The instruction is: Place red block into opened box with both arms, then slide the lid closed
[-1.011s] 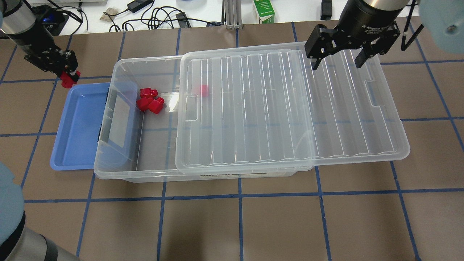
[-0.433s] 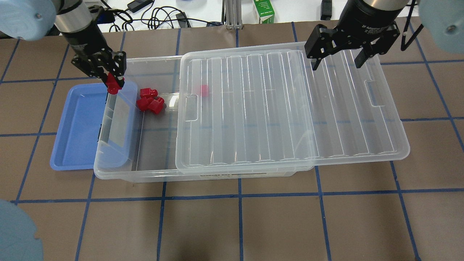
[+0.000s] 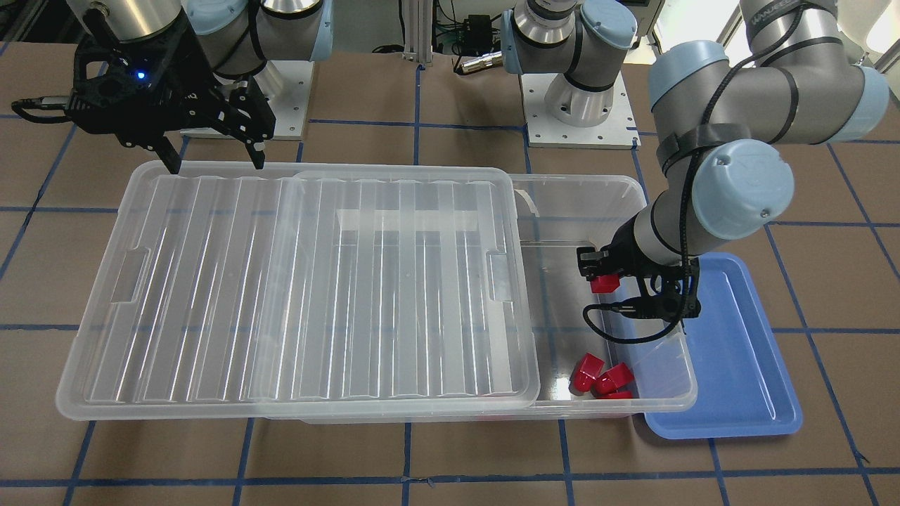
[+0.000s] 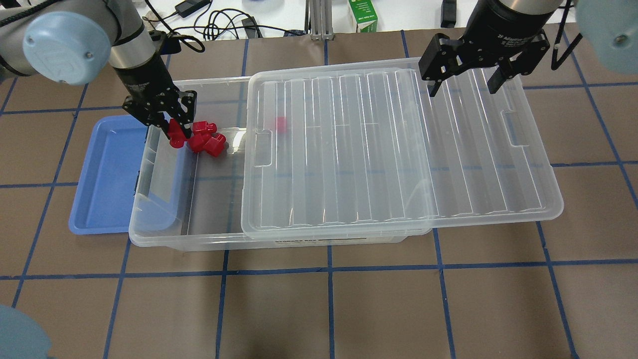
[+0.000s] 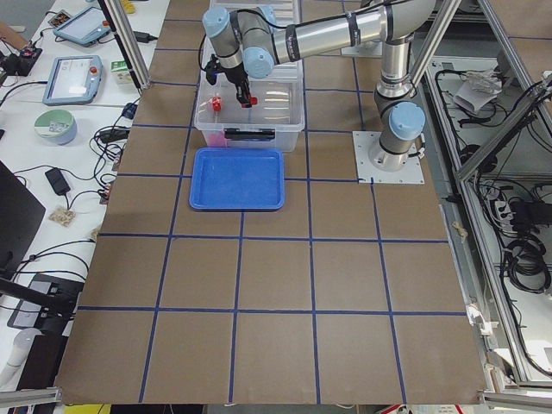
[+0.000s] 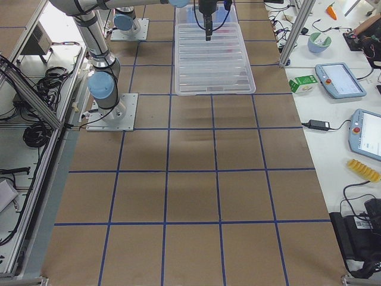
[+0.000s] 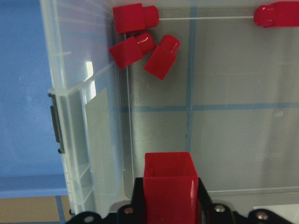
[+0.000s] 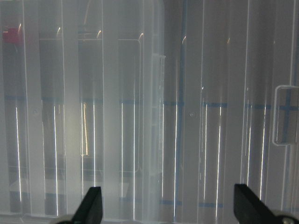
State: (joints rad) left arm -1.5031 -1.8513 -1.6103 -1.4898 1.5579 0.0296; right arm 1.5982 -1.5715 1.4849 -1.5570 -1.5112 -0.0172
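Note:
My left gripper (image 4: 174, 130) is shut on the red block (image 4: 175, 138) and holds it over the uncovered left end of the box (image 4: 199, 243). From the left wrist the red block (image 7: 169, 184) sits between the jaws, above the box floor. The lid (image 4: 398, 149) lies slid to the right and overhangs the box's right end. My right gripper (image 4: 463, 90) hangs open above the lid's far edge with nothing in it. In the front view, the left gripper (image 3: 603, 281) hovers inside the box's (image 3: 619, 184) open end and the right gripper (image 3: 215, 165) stands behind the lid (image 3: 281, 281).
Three red pieces (image 4: 206, 139) lie in the box's far left corner, just right of the held block, and one more (image 4: 281, 124) shows under the lid. A blue tray (image 4: 107, 174) adjoins the box's left end. Cables and a green carton (image 4: 363, 15) lie beyond the table.
My left arm has carried the red block rightward, from beyond the blue tray's far corner, over the box's end wall, to above the box's open end. The right gripper has not moved.

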